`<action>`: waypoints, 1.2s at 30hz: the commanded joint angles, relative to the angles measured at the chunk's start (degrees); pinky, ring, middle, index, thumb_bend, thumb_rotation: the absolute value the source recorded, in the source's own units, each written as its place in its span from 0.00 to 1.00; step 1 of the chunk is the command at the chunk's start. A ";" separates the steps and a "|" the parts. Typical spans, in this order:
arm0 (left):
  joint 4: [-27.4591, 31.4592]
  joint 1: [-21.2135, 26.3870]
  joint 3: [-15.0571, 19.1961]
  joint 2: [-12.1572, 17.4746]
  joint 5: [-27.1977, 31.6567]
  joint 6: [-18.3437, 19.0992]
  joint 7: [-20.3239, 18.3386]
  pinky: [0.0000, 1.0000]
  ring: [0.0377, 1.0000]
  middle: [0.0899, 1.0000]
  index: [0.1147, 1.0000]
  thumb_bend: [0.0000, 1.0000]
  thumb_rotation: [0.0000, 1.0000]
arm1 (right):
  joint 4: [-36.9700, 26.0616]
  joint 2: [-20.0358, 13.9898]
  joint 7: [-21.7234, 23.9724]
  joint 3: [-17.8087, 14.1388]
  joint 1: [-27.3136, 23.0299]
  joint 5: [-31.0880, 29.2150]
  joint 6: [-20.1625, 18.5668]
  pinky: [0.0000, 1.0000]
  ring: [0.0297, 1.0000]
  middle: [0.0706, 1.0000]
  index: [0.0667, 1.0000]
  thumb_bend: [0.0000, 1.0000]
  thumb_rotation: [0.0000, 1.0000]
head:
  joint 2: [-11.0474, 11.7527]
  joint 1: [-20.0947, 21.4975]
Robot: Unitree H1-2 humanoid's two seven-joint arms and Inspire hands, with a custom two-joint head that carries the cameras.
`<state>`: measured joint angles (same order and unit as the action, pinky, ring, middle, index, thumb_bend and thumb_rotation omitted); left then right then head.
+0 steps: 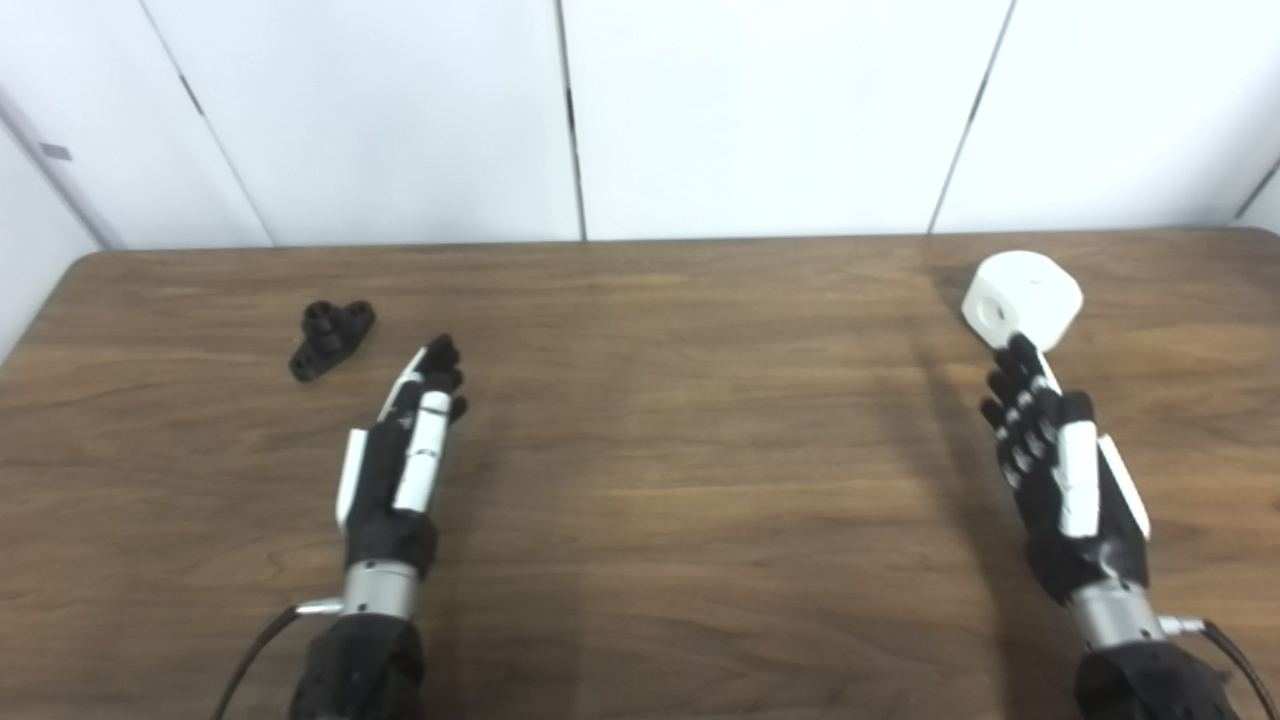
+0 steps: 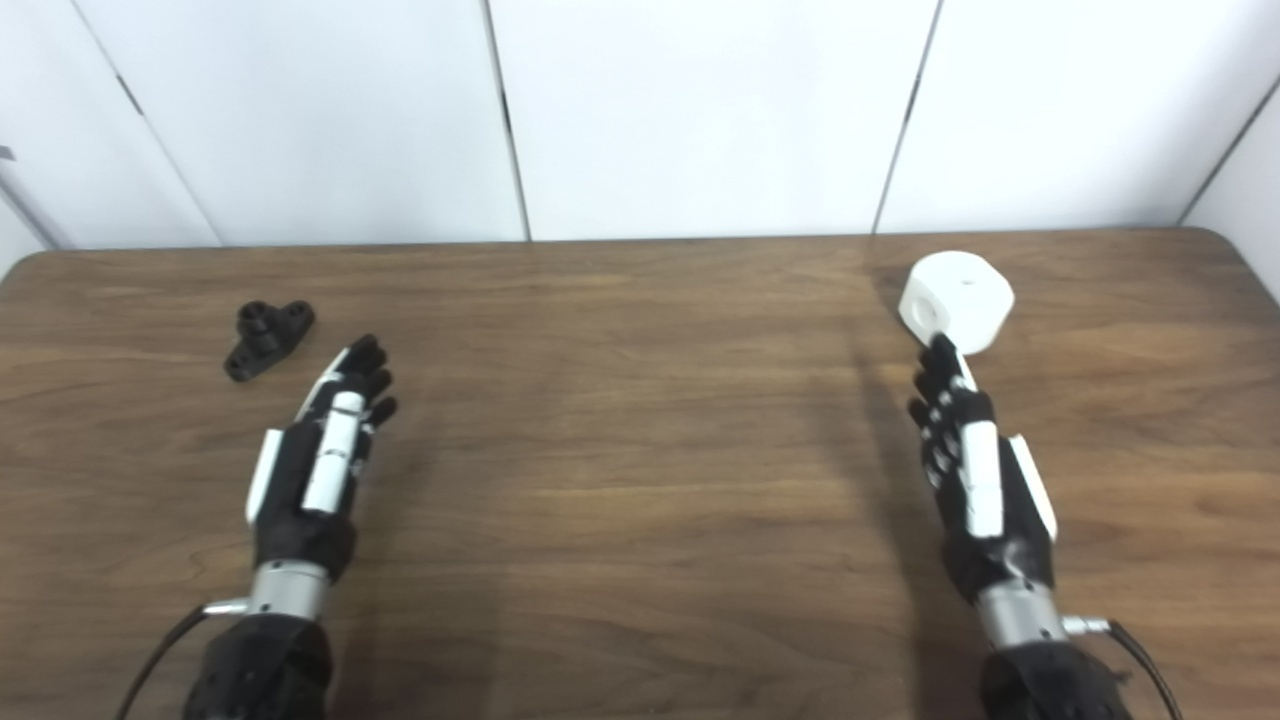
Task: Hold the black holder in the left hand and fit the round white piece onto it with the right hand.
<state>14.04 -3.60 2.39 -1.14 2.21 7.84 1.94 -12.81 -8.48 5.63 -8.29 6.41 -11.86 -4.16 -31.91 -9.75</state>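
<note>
left hand (image 1: 395, 465): empty, fingers stretched out flat, just short of the holder.
right hand (image 1: 1060, 470): empty, fingers extended, tips right at the white piece, contact unclear.
risk: you could nudge the white piece away with straight fingers; the small holder may skid on the table (image 1: 680, 480).
black holder (image 1: 332, 339): far left, long axis diagonal, near-left to far-right.
round white piece (image 1: 1022, 299): far right, side hole facing near-left.
</note>
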 commanded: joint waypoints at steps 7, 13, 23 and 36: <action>-2.83 0.35 -0.79 -0.66 -1.56 -6.05 0.46 0.94 0.97 0.94 0.90 0.30 0.70 | 0.09 -0.91 0.24 -0.27 -0.69 0.84 3.12 1.00 1.00 1.00 1.00 0.57 1.00 | 3.51 -2.41; -4.28 0.26 -1.10 -0.69 -2.09 -7.50 0.53 0.95 0.97 0.96 0.91 0.28 0.71 | 0.63 -0.55 0.38 -0.42 -0.73 0.70 3.37 1.00 1.00 1.00 1.00 0.57 1.00 | 5.17 -2.50; -5.54 0.38 -1.73 -1.03 -3.66 -9.40 0.98 0.91 0.95 0.94 0.91 0.27 0.70 | 1.77 -1.52 1.54 -0.64 -0.77 -0.84 4.61 1.00 1.00 1.00 1.00 0.56 1.00 | 5.87 -5.70; -6.25 0.49 -2.36 -2.94 -3.39 -9.58 1.65 0.91 0.94 0.94 0.92 0.28 0.67 | 2.60 -1.13 0.88 -1.59 -0.64 -0.33 7.14 1.00 1.00 0.97 0.98 0.59 1.00 | 6.20 -8.44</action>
<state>7.48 -4.11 0.42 -3.83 -0.89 -0.54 3.64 -9.35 -9.67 6.79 -9.47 6.69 -12.05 0.13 -25.66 -18.11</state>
